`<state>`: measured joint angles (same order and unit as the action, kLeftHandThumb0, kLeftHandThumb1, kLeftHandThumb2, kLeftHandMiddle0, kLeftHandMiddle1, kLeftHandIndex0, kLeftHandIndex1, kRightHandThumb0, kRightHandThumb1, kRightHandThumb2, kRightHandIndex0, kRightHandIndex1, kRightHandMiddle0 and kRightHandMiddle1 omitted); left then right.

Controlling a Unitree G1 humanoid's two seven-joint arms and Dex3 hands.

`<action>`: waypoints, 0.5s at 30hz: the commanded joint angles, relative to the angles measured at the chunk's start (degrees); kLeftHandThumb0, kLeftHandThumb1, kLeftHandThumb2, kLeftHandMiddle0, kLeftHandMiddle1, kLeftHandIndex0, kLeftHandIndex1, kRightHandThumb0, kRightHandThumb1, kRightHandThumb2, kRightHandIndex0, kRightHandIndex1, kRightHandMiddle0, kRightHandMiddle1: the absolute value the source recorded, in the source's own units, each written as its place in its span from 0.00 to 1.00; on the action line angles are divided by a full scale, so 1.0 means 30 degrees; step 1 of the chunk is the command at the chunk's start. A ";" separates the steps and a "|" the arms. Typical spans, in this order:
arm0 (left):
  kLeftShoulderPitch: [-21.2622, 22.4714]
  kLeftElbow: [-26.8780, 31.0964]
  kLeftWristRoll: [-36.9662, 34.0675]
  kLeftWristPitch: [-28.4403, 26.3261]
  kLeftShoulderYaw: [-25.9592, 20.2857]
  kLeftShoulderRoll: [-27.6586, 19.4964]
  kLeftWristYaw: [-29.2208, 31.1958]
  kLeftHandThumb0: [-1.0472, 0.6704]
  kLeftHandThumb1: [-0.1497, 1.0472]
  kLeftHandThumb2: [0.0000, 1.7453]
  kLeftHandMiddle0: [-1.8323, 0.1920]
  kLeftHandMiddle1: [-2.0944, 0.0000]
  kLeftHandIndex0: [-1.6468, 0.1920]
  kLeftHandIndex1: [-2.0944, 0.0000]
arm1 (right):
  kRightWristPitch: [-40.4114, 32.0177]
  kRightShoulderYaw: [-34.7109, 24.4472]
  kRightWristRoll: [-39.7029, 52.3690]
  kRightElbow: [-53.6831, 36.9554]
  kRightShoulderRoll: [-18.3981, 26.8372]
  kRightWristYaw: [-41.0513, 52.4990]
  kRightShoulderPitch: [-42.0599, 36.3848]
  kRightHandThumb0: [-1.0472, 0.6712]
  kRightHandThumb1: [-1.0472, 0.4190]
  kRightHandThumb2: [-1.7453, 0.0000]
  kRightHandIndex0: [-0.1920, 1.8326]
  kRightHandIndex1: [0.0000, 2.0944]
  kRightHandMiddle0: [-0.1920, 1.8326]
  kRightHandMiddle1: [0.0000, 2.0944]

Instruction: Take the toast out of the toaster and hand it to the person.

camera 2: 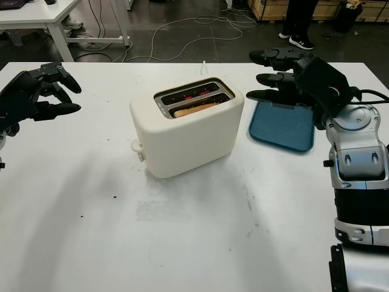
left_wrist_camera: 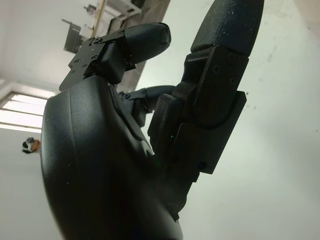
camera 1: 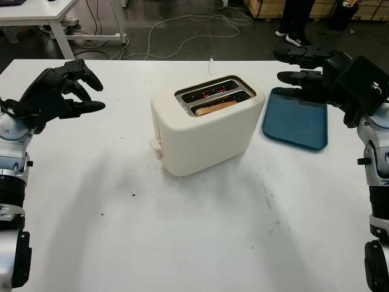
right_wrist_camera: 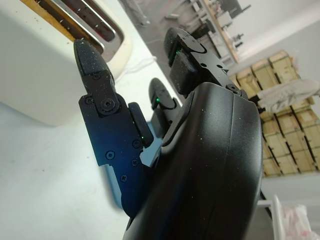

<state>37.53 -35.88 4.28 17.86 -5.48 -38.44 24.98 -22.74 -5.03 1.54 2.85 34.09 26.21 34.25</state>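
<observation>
- A broad white table (camera 1: 200,243) with a matte top is seen, on which everything is carried.
- A cream-coloured, rounded two-slot plastic toaster (camera 1: 206,125) is stood directly on it, near the middle.
- A dark blue rectangular tray (camera 1: 296,118) with rounded corners is laid flat just to the right of the toaster, apart from it.
- Small dark crumbs (camera 1: 133,195) are scattered in front of the toaster.

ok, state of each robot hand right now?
Left robot hand: mostly closed, holding nothing, raised left of the toaster.
Right robot hand: open, holding nothing, over the blue tray.
</observation>
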 commanded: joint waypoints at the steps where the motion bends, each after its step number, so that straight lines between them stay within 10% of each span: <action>1: 0.0202 -0.0160 -0.0169 0.0066 0.0069 0.0117 0.0097 0.00 0.85 0.00 0.74 0.23 0.72 0.27 | 0.0263 -0.0066 0.0106 0.0102 -0.0107 -0.0040 0.0088 0.30 0.19 1.00 0.35 0.02 0.35 0.00; 15: 0.0564 0.0153 -0.0636 -0.1006 -0.0143 0.0509 0.0880 0.00 0.85 0.00 0.76 0.22 0.71 0.27 | 0.0372 -0.0109 0.0234 0.0253 -0.0034 0.0214 0.0207 0.30 0.19 1.00 0.34 0.02 0.34 0.00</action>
<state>38.34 -36.19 3.91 15.46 -5.57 -37.13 27.18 -22.70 -5.03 1.70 2.97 34.10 26.63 34.26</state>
